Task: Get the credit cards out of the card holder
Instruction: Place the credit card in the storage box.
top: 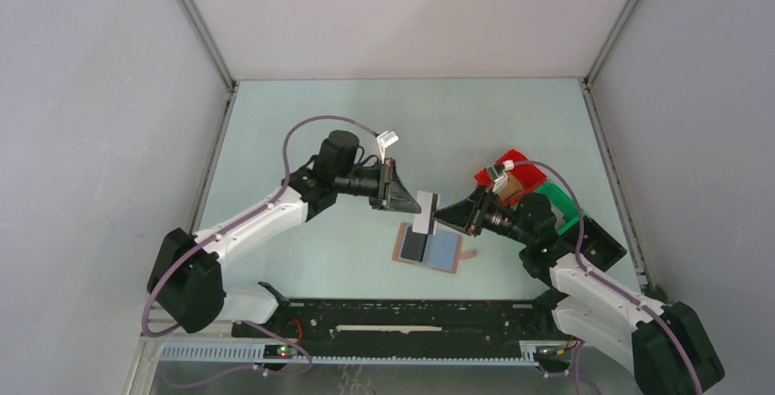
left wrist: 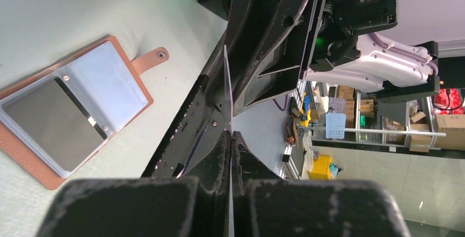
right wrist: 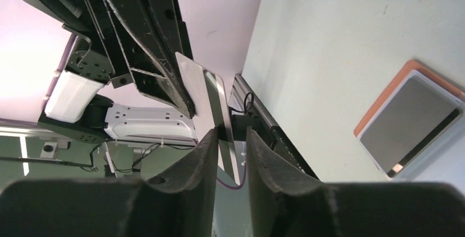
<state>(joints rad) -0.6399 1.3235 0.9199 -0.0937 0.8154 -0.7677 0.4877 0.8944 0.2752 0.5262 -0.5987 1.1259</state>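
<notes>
- Got credit card [top: 426, 212] pinched tight in left gripper [left wrist: 230, 134], over card holder [top: 442, 250] by near edge.
- Can't tell whether right gripper [right wrist: 232, 136] bites or just straddles; confirm before releasing left.

Card holder [top: 443, 251] open flat, dark card [top: 413, 246] inside; 2nd card [top: 425, 213] upright above.

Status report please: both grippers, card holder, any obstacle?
Left gripper shut on card. Right gripper around same card, grip unclear. Card holder open, dark card inside. Nothing blocking.
</notes>
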